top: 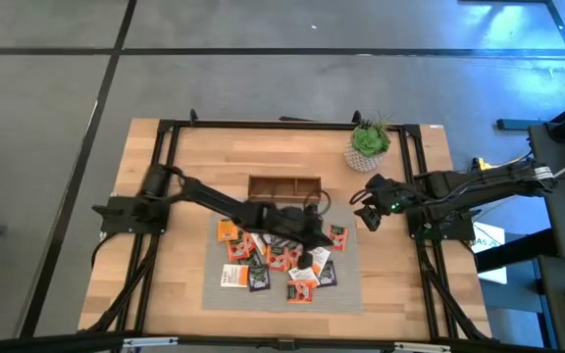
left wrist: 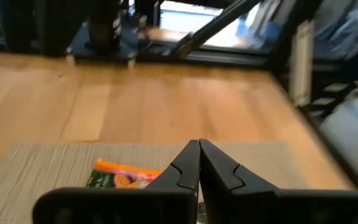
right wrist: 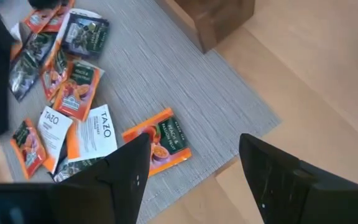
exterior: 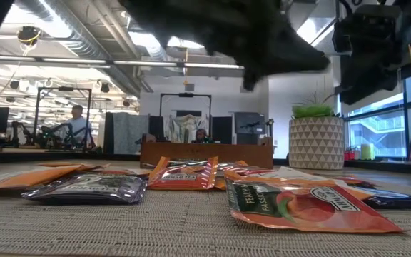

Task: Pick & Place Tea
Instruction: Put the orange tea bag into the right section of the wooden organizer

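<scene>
Sachets of tea (top: pixel 278 260) lie scattered flat on a grey woven mat (top: pixel 351 294) in the middle of the wooden table (top: pixel 165 275): orange, black and white packets, some overlapping, none in the tray.

From the table's left side the left arm reaches across to the mat's upper middle. Its left gripper (top: pixel 312 233) hangs over the sachets just in front of the brown wooden tray (top: pixel 283 186). In the left wrist view its two dark fingers (left wrist: pixel 188 168) are pressed together tip to tip with nothing between them, and one orange sachet (left wrist: pixel 123 176) lies on the mat just past them.

One orange passion-fruit sachet (top: pixel 337 236) lies alone near the mat's right edge, apart from the main cluster; the right wrist view shows it (right wrist: pixel 159 142) beside two white Tazo packets (right wrist: pixel 98 130).

Farther right, the right gripper (top: pixel 369 214) hovers just off the mat's right edge, above bare wood, its fingers (right wrist: pixel 126 174) spread wide apart and empty.

Behind it, a small green plant in a white patterned pot (top: pixel 366 147) stands at the table's far right.
</scene>
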Controlling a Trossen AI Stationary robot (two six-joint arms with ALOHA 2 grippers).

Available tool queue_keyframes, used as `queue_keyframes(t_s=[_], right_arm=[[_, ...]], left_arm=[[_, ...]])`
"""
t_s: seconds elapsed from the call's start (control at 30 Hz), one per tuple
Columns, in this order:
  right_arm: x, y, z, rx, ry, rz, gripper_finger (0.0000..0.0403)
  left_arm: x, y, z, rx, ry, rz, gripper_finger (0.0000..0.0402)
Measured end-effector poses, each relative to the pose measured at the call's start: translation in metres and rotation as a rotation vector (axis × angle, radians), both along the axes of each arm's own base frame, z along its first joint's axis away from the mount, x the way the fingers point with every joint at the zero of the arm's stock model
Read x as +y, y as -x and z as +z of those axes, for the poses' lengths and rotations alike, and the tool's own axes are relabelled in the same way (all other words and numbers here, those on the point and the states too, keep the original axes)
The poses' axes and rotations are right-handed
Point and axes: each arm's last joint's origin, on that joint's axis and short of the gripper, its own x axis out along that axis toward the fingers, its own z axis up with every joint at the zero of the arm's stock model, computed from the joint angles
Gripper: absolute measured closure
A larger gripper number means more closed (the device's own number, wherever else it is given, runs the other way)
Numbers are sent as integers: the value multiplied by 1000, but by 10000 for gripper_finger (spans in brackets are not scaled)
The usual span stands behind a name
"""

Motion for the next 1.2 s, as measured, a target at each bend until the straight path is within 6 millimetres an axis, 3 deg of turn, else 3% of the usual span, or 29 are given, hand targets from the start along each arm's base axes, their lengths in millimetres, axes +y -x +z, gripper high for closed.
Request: queue_keyframes(t_s=[0.23,0.6,1.2], right_arm=[[1,-6,-7,49,-18,-30,156],[4,-22,-28,169,-30,-49,156],[9,-51,-63,282,-63,-20,156]], left_arm=[[-16,-29,-32,130,-100,61,399],[-24,-31,-58,280,-137,90,399],[-20,-28,-62,329,-162,164,399]])
